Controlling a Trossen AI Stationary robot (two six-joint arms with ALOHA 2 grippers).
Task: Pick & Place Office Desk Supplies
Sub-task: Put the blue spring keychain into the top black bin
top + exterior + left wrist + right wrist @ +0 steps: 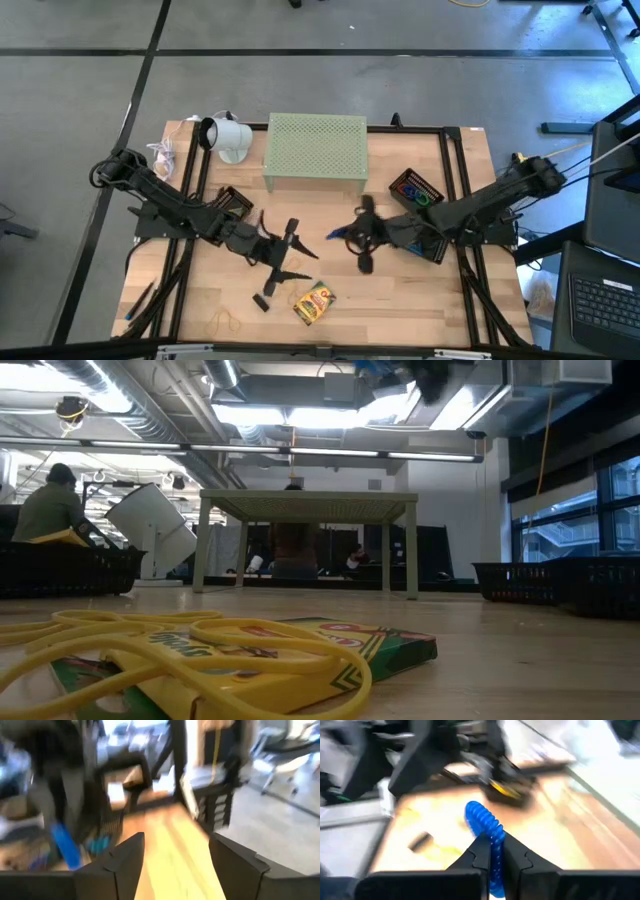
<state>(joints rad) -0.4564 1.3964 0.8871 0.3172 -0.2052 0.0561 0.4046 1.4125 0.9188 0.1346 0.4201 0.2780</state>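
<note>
Wooden tabletop, mid-span: right gripper [492, 852] pinches blue clip ring [485, 827] above centre, its long axis along the fingers. Left gripper [288, 252] part open, empty, alongside; black mesh tray [418, 190] behind right arm.

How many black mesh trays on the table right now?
3. One black mesh tray sits on the table's left side, partly under the left arm; two other trays sit on the right side, one holding coloured rings, partly under the right arm. The arms may hide more.
</note>
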